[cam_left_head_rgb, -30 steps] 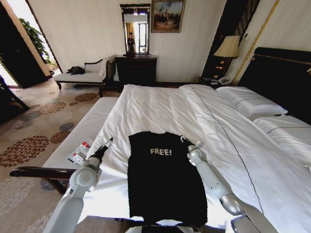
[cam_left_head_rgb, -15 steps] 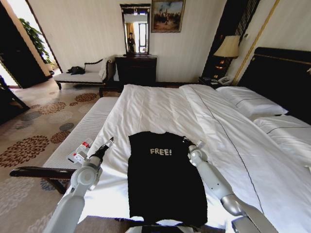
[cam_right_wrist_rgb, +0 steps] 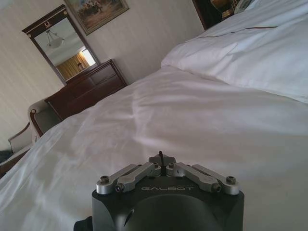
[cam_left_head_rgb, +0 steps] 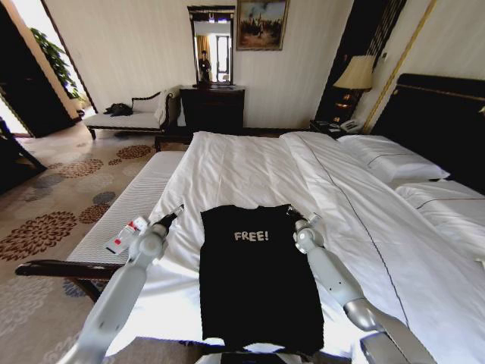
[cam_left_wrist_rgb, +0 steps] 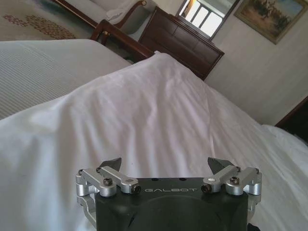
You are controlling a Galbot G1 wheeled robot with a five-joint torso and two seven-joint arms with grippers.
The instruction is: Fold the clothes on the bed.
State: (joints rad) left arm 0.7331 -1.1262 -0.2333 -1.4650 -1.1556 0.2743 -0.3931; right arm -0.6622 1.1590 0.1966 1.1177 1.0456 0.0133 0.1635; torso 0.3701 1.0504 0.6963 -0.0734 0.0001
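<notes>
Here, a flat rectangular black T-shirt (cam_left_head_rgb: 258,277) lies on the smooth white bed (cam_left_head_rgb: 250,171).

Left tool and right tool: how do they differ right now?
The left tool is open, its fingers spread wide; the right tool is shut, fingertips together. The left sits off the black cotton "FREE!" T-shirt's left side, the right at its right shoulder. Both hover low over the white duvet.
</notes>
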